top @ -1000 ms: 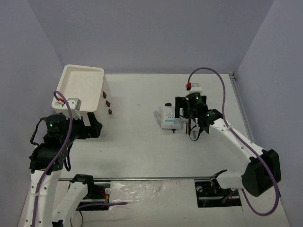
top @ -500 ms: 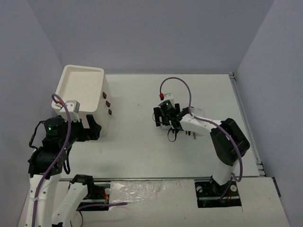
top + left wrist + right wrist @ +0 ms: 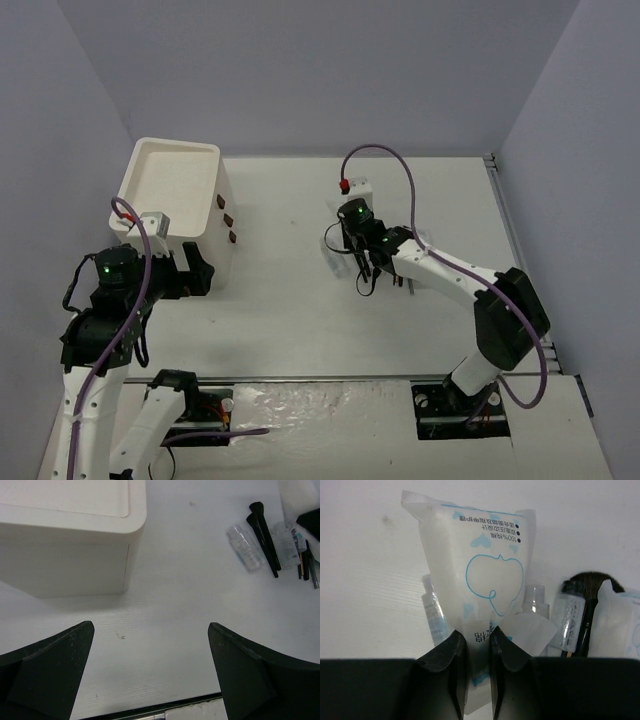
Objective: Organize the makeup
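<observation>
My right gripper (image 3: 477, 640) is shut on the lower end of a flat white packet (image 3: 480, 560) with teal-blue print. The packet stands up between the fingers. Behind it lie clear tubes (image 3: 535, 605), a black brush (image 3: 590, 587) and a second white packet (image 3: 620, 620). From above, the right gripper (image 3: 355, 240) sits over the left end of the makeup pile (image 3: 385, 272) at mid-table. My left gripper (image 3: 150, 645) hangs open over bare table beside the white box (image 3: 65, 535), holding nothing. Black brushes (image 3: 262, 532) and a clear tube (image 3: 245, 547) show far to its right.
The large white box (image 3: 175, 195) with dark red knobs (image 3: 228, 217) stands at the left, its top a shallow tray. Grey walls close in the table on three sides. A rail (image 3: 505, 220) runs along the right edge.
The right gripper moved left over the pile and shut on the white packet, whose end now stands lifted between the fingers. The left arm has barely moved and stays open.
</observation>
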`<state>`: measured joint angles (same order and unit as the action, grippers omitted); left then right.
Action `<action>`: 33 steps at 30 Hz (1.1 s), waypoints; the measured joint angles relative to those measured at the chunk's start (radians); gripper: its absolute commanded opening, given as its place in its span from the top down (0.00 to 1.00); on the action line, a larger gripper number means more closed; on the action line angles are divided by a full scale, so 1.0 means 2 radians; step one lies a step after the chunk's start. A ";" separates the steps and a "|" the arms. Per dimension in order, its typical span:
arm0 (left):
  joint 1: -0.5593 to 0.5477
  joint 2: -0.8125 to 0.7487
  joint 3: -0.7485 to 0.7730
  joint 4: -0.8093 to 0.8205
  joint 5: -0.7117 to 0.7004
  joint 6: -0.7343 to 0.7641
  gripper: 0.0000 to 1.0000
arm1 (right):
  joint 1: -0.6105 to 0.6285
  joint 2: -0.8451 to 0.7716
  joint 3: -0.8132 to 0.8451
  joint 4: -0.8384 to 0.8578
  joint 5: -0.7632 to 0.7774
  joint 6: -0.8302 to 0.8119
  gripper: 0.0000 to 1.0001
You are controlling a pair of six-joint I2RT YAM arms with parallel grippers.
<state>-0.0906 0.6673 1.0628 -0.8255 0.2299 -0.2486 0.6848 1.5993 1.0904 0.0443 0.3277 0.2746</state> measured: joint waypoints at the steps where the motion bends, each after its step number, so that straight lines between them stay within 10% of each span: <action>1: 0.000 0.001 0.001 -0.001 -0.003 0.000 0.03 | 0.004 -0.010 0.014 -0.004 -0.004 -0.005 1.00; 12: 0.000 -0.038 0.039 -0.018 -0.112 -0.012 0.03 | 0.053 -0.021 0.240 0.030 -0.164 -0.022 0.99; 33: 0.000 -0.110 0.060 -0.050 -0.243 -0.026 0.03 | 0.125 0.280 0.491 0.084 -0.469 -0.180 0.90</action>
<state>-0.0910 0.4482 1.1824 -0.9247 -0.2555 -0.3012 0.9353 2.1591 2.0723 0.2131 -0.6105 -0.0847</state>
